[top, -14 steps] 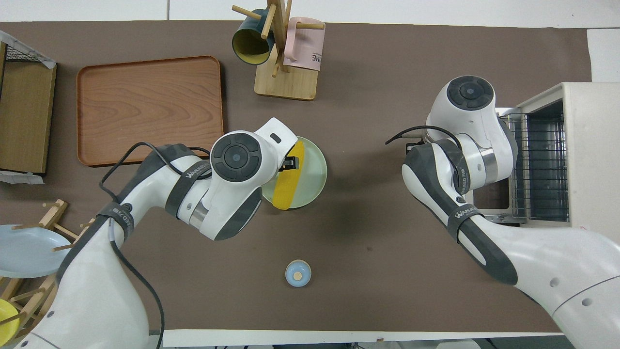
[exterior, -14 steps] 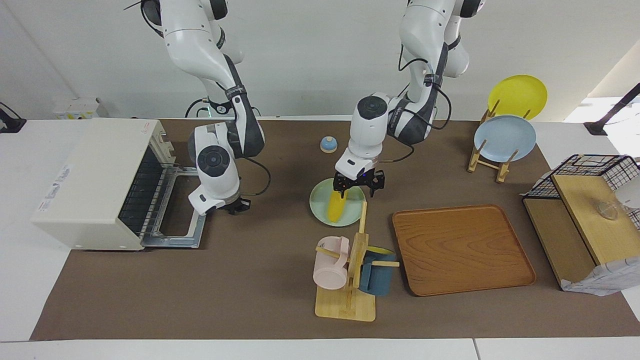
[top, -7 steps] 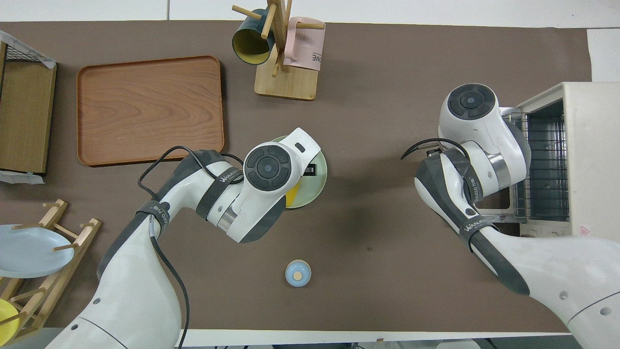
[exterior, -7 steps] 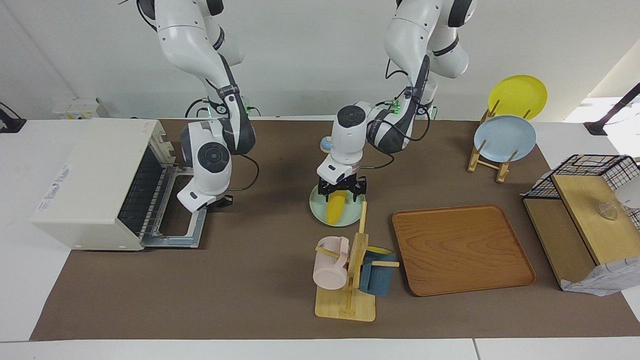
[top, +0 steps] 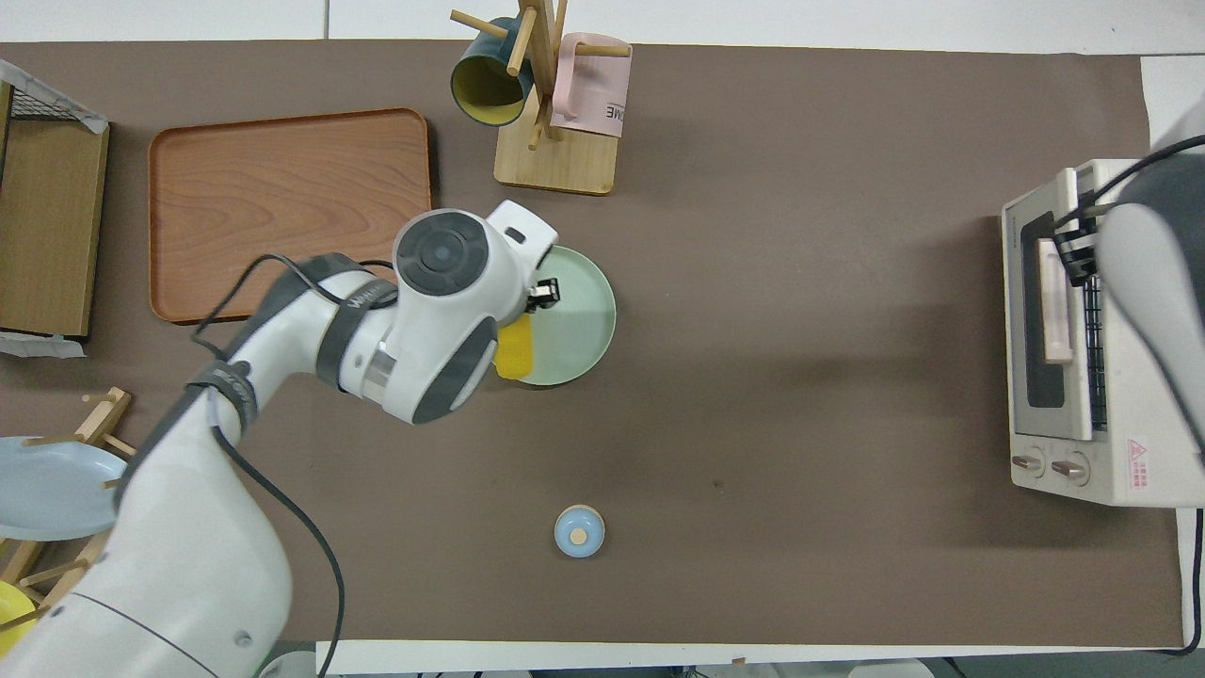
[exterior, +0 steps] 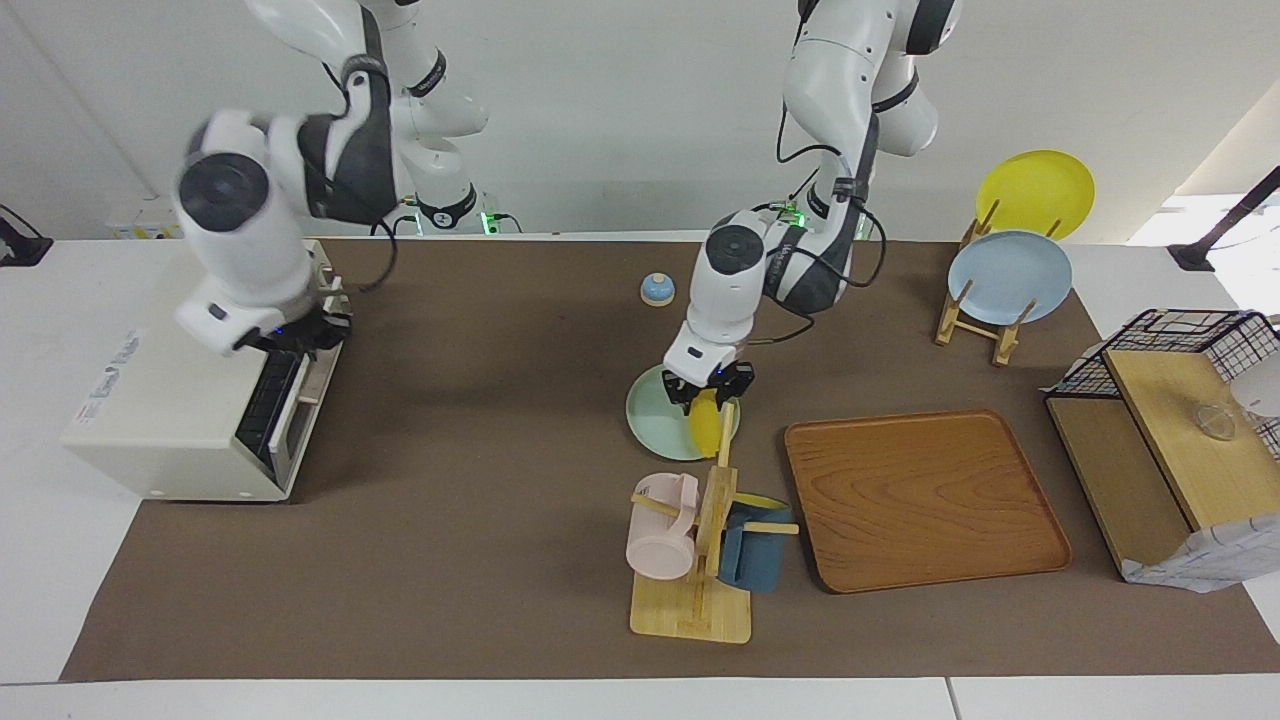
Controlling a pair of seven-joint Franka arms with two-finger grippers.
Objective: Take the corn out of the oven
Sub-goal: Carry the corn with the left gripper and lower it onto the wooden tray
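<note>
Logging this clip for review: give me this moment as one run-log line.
corn: on green plate, out of oven | oven door: nearly shut | left gripper: at corn | right gripper: at oven door top

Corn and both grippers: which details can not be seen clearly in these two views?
- Corn: in the overhead view the left arm covers most of it; whether it rests on the green plate is unclear.
- Left gripper: finger contact with the corn is too small to judge.
- Right gripper: blurred in the facing view, its fingers unreadable.
- Oven: inside hidden by the nearly shut door.
</note>
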